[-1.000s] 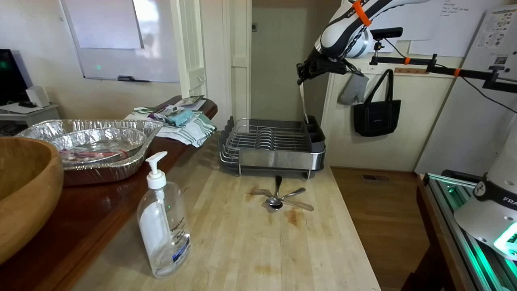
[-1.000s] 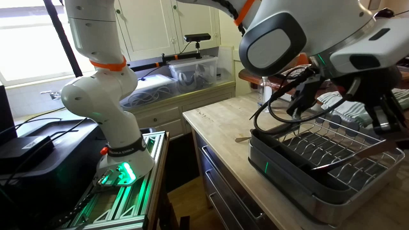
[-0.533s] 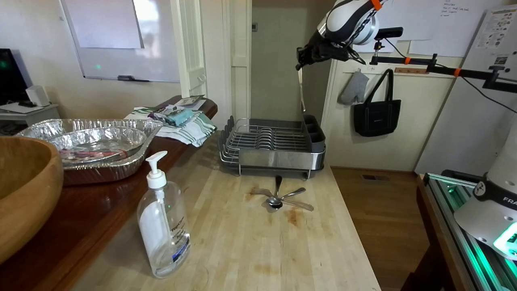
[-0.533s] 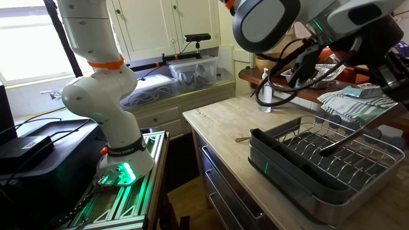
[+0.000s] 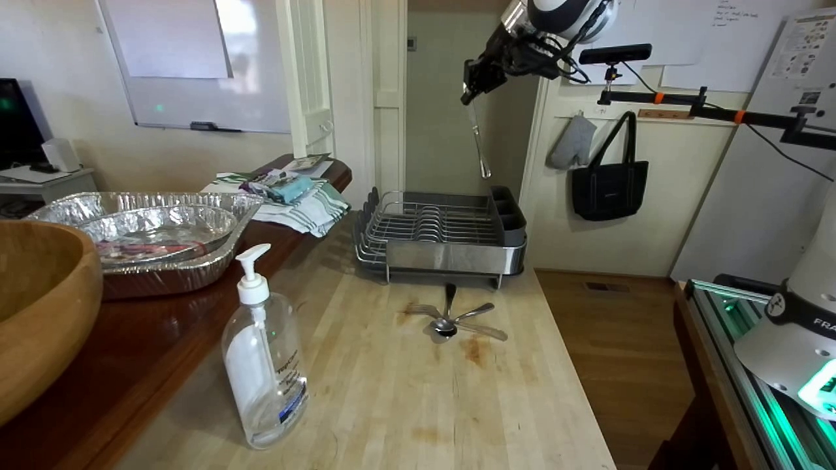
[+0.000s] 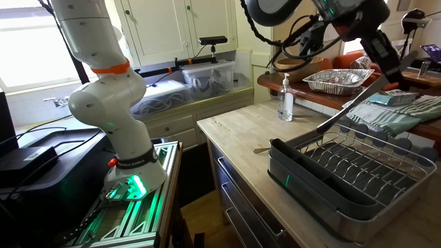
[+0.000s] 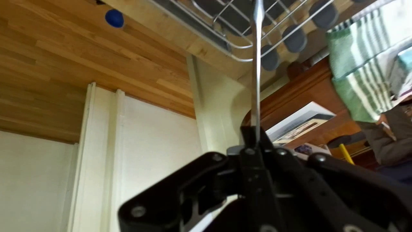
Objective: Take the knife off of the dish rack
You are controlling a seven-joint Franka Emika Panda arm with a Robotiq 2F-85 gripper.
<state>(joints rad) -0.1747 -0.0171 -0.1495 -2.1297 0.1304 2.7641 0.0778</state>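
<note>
My gripper (image 5: 467, 99) is shut on a long silver knife (image 5: 479, 143) and holds it in the air above the dish rack. The knife hangs at a slant, handle end down, apart from the rack in an exterior view. The dish rack (image 5: 454, 258), chrome wire with a steel rim and a dark grey cutlery holder, stands on the wooden counter. In an exterior view the gripper (image 6: 396, 74) grips the knife (image 6: 355, 101) near its upper end, above the rack (image 6: 379, 225). In the wrist view the knife (image 7: 257, 64) runs up from the closed fingertips (image 7: 248, 132).
Cutlery (image 5: 450, 323) lies crossed on the counter (image 5: 392, 405) in front of the rack. A soap bottle (image 5: 264, 365), a foil tray (image 5: 176, 281) and a wooden bowl (image 5: 46, 313) stand to the left. Striped towels (image 5: 307, 209) lie behind.
My gripper has risen with the knife and shifted slightly left in an exterior view. The knife's lower end was in the grey cutlery holder and is now above the rack.
</note>
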